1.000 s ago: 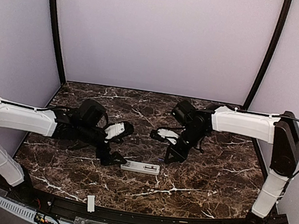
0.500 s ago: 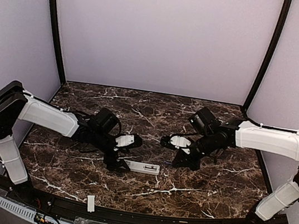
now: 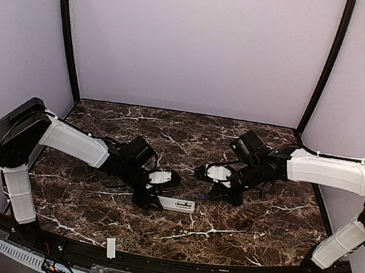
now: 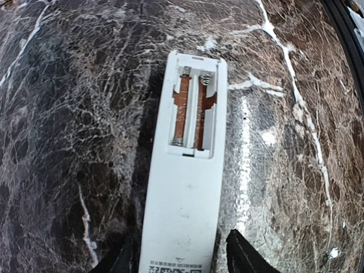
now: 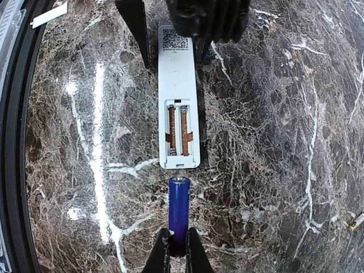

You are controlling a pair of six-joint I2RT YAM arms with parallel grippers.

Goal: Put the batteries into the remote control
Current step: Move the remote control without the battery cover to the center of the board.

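Dark brown marble with white veins forms the surface [image 3: 258, 230], closed in by pale lilac walls [image 3: 196, 42] and two black poles [image 3: 68, 30] that rise from the far corners. The left arm [image 3: 72, 142] and the right arm [image 3: 322, 170] both reach in low toward the middle.

The remote [image 3: 174, 204] lies flat on the surface between them, a little nearer the front edge, with its back facing up. Its battery compartment [image 4: 193, 111] is uncovered and shows two bare slots with copper-coloured contacts. A printed code label [image 5: 176, 40] sits at the opposite end.

The left end effector [image 4: 182, 259] straddles that label end with its jaws spread, one finger on each long side of the remote. A sliver of marble shows between at least one finger and the plastic, so it is not clamped on the remote.

The right end effector [image 5: 178, 253] is closed on one end of a blue battery [image 5: 178, 207]. The battery points along the remote's length, and its free tip is just short of the compartment end. Whether it rests on the marble cannot be told.

A short plain white strip [image 3: 111, 247] lies by the front rim of the surface, well apart from the remote.
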